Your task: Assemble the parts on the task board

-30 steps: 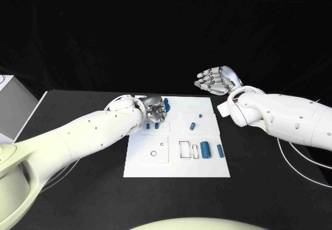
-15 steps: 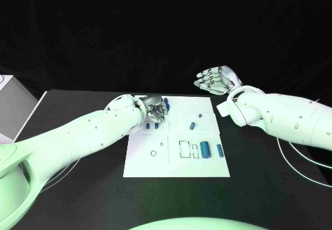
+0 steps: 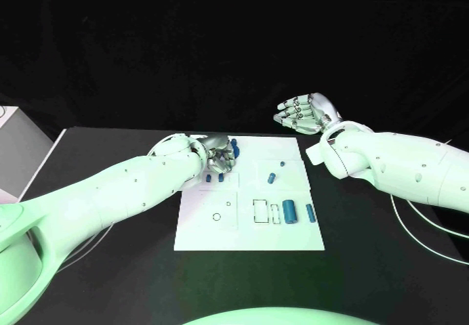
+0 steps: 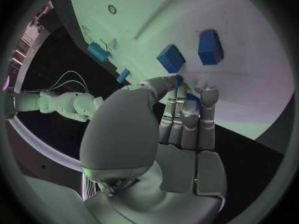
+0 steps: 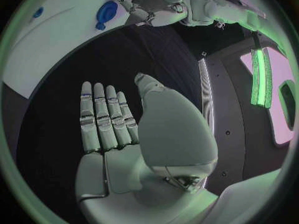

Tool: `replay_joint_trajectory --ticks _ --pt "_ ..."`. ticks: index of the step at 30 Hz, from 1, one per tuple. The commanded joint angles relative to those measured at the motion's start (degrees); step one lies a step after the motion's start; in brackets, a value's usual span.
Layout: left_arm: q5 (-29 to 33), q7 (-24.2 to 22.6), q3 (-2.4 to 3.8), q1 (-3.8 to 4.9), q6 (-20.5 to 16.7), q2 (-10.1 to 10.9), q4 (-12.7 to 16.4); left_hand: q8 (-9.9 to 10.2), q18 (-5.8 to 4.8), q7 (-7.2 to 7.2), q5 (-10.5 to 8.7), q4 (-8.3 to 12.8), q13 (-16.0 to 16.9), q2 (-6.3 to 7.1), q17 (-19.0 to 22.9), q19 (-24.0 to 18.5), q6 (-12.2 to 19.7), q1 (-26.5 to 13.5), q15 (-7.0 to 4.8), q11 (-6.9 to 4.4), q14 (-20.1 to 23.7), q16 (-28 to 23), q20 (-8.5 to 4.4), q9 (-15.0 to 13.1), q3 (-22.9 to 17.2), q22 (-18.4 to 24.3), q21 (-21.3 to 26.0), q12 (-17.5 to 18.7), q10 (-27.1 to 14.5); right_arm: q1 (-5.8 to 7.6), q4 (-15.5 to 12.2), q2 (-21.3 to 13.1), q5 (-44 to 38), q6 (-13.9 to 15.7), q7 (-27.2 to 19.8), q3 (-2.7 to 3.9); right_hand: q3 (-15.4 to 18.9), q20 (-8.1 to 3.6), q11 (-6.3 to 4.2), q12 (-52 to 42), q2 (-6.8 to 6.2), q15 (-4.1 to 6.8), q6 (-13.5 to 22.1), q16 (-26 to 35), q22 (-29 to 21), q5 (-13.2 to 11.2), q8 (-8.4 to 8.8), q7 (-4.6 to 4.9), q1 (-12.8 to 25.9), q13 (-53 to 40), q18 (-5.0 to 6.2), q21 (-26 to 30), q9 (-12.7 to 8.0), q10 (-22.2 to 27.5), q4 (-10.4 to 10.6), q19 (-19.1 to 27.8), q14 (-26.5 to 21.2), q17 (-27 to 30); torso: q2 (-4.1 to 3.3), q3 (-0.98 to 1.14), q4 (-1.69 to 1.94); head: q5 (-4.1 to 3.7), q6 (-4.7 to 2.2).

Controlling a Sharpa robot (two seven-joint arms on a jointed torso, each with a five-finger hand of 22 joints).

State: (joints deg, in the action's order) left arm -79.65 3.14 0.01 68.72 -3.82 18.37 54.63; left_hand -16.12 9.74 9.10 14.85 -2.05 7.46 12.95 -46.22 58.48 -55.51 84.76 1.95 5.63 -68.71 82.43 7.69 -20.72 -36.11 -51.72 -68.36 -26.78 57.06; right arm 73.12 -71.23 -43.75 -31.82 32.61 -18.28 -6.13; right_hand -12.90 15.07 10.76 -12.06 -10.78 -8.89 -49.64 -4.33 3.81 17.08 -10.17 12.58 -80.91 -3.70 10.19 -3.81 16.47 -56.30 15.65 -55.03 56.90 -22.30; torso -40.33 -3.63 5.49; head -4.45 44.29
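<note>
The white task board (image 3: pixel 249 233) lies mid-table. At its far left corner my left hand (image 3: pixel 219 158) rests on the board with its fingers curled around a blue part (image 3: pixel 234 145). In the left wrist view the blue part (image 4: pixel 192 100) shows between the fingers (image 4: pixel 187 115) and the thumb tip. Two blue blocks (image 4: pixel 170 58) (image 4: pixel 211 47) stand just beyond the fingertips. My right hand (image 3: pixel 307 112) hangs raised off the board's far right corner, fingers side by side and holding nothing; its flat palm (image 5: pixel 118 134) faces the dark table.
More blue parts lie on the board: two small blocks (image 3: pixel 215 179), a short piece (image 3: pixel 272 178), a thick cylinder (image 3: pixel 290 212) and a thin one (image 3: pixel 311 213) beside a rectangular slot (image 3: pixel 261 210). A pale box (image 3: pixel 15 145) stands at the table's left edge.
</note>
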Motion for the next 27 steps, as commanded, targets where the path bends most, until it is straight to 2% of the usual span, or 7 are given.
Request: replay_joint_trajectory --ticks 1,13,18,22,27 --pt "-0.6 1.1 -0.15 -0.2 1.3 -0.1 -0.2 0.1 -0.44 0.0 -0.36 0.5 0.0 -0.54 0.1 0.0 -0.5 0.1 -0.09 0.18 -0.4 0.2 -0.26 -0.1 -0.2 0.0 -0.3 0.3 0.3 0.01 -0.1 0.0 -0.5 -0.4 -0.6 0.02 -0.1 0.02 0.06 0.3 0.15 0.17 -0.5 0.2 0.0 0.2 0.36 1.62 -0.4 0.0 0.4 0.0 -0.1 -0.3 -0.2 0.4 -0.3 0.1 0.0 0.01 -0.02 -0.03 0.04" --pt "-1.0 0.5 -0.22 -0.2 0.7 -0.2 -0.3 0.5 -0.58 0.19 -0.46 1.5 0.1 -0.74 -0.1 0.2 -0.6 0.2 0.01 0.33 -0.5 0.2 -0.23 -0.1 -0.9 -1.0 -1.2 0.6 0.4 0.01 -0.1 0.0 -0.4 -0.4 -0.7 0.02 -0.1 0.02 0.06 0.3 0.15 0.17 -0.5 0.2 0.0 0.2 0.36 1.62 -0.4 0.0 0.4 0.0 -0.1 -0.3 -0.2 0.4 -0.3 0.1 0.0 0.0 -0.01 -0.06 -0.1" --pt "-0.3 -1.0 -0.23 -0.29 -1.8 0.2 0.1 0.4 -1.17 -0.05 -0.32 2.3 0.6 -1.27 -2.9 2.4 -1.9 0.0 -0.33 -0.06 -2.9 1.2 -0.47 -0.3 -1.6 -4.1 -3.5 0.3 2.1 0.01 -0.1 0.0 -0.4 -0.4 -0.7 0.03 -0.1 0.02 0.06 0.3 0.15 0.17 -0.5 0.2 0.0 0.2 0.36 1.62 -0.4 0.0 0.4 0.0 -0.1 -0.3 -0.2 0.4 -0.3 0.1 0.02 -0.01 0.01 -0.08 -0.26" --pt "0.6 -2.0 -0.21 -0.42 -3.7 0.7 0.9 0.4 -1.3 -0.07 -0.29 2.4 0.7 -1.38 -3.0 2.9 -2.3 -0.3 -0.4 -0.14 -3.3 1.2 -0.54 -0.4 -1.8 -4.7 -4.0 0.4 2.4 0.01 -0.2 -0.1 -0.4 -0.4 -0.8 0.03 -0.1 0.02 0.06 0.3 0.15 0.17 -0.5 0.2 0.0 0.2 0.36 1.62 -0.4 0.0 0.4 0.0 -0.1 -0.3 -0.2 0.4 -0.3 0.1 0.02 -0.06 0.03 -0.13 -0.32" --pt "1.5 -2.8 -0.12 -0.49 -5.5 1.4 2.0 0.4 -1.45 -0.13 -0.29 2.4 0.8 -1.55 -3.3 3.6 -2.7 -0.8 -0.49 -0.25 -3.8 1.3 -0.6 -0.5 -1.9 -5.4 -4.5 0.5 2.8 0.01 -0.2 -0.1 -0.4 -0.3 -0.8 0.03 -0.1 0.02 0.06 0.3 0.15 0.17 -0.5 0.2 0.0 0.2 0.36 1.62 -0.4 0.0 0.4 0.0 -0.1 -0.3 -0.2 0.4 -0.3 0.1 0.08 -0.03 0.03 -0.11 -0.39"
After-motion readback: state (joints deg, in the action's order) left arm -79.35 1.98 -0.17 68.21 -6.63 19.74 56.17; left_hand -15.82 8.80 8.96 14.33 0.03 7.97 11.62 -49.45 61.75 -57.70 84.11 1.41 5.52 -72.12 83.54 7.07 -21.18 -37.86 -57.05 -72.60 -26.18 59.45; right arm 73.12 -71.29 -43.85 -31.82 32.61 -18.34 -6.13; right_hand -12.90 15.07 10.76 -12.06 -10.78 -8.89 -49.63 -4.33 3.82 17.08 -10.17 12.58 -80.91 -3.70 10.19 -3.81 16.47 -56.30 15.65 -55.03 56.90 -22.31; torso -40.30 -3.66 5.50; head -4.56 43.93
